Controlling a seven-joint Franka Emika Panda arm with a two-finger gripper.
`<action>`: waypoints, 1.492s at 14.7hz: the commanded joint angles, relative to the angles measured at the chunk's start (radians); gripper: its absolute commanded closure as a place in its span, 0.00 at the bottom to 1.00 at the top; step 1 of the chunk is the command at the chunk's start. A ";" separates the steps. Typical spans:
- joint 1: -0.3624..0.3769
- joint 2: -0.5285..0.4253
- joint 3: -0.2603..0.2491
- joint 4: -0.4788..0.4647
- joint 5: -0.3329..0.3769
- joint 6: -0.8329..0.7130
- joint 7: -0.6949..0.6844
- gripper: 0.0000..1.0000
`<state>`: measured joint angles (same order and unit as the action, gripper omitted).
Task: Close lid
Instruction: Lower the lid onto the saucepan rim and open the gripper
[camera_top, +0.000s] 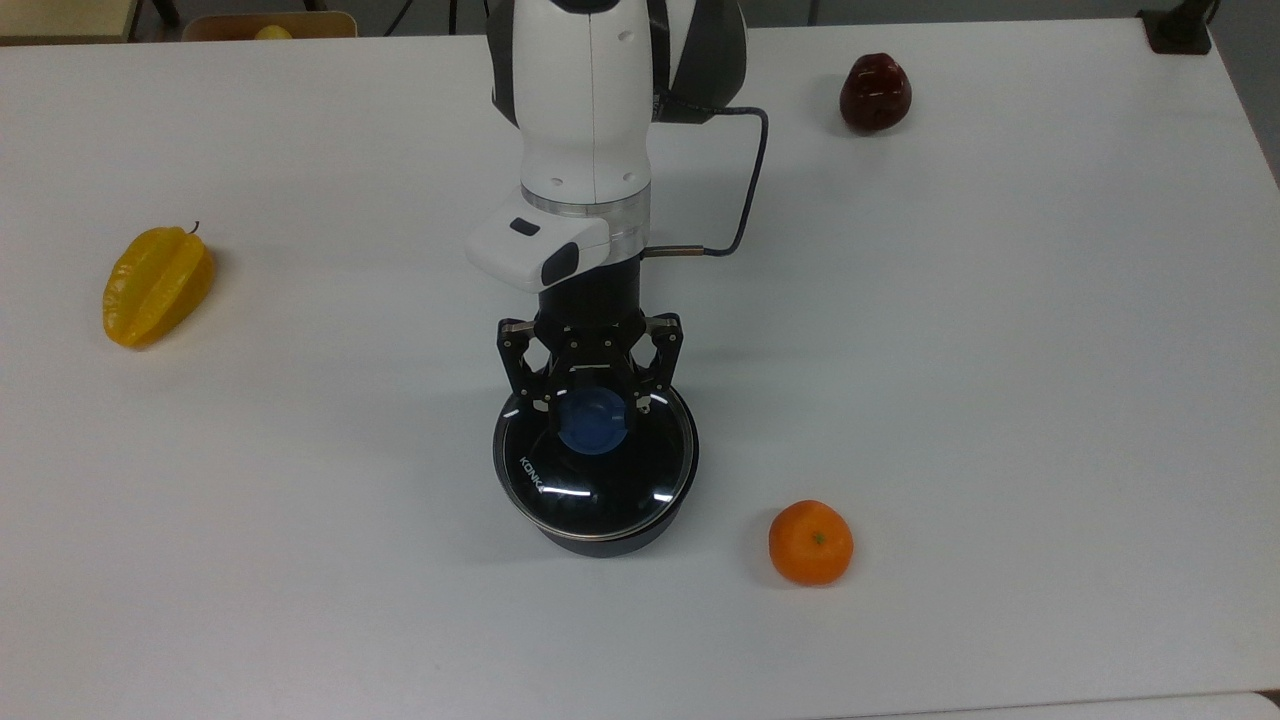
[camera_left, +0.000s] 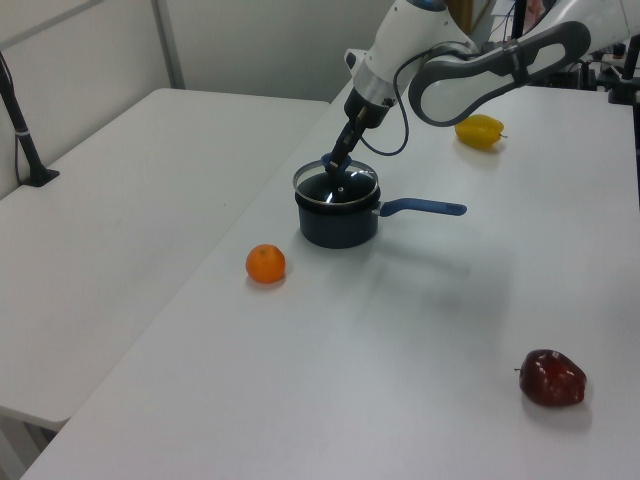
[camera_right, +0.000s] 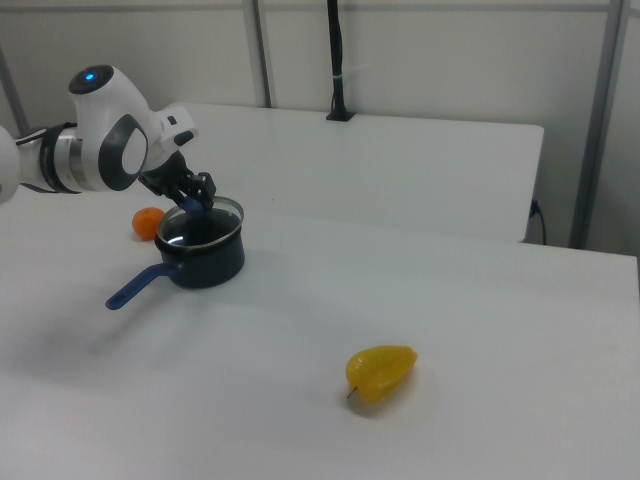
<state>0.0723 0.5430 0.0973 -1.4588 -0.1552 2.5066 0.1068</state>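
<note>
- The gripper (camera_top: 592, 408) is clamped on the blue knob (camera_top: 593, 424), fingers either side of it, holding the lid (camera_top: 596, 470) from above.
- Right below the gripper, the lid sits over the mouth of the pot (camera_top: 600, 535), rim close to rim; whether it is fully seated or tilted a touch, I cannot tell.
- By my read, the carry is done. What's left is a final settle, then letting go and lifting clear.
- The lid looks like clear glass with a metal rim and white lettering near its edge.
- Further out from the gripper: an orange (camera_top: 811, 542) near the pot, a yellow fruit (camera_top: 157, 285) well off to the top view's left, and a dark red fruit (camera_top: 875, 92) beyond the arm.
</note>
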 joint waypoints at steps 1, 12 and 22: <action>0.015 -0.002 -0.011 0.008 -0.020 0.011 0.005 0.58; 0.023 -0.005 -0.013 -0.037 -0.020 0.003 0.011 0.51; 0.018 -0.133 -0.015 -0.109 -0.018 -0.102 0.037 0.00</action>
<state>0.0837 0.5380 0.0961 -1.4778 -0.1560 2.5002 0.1068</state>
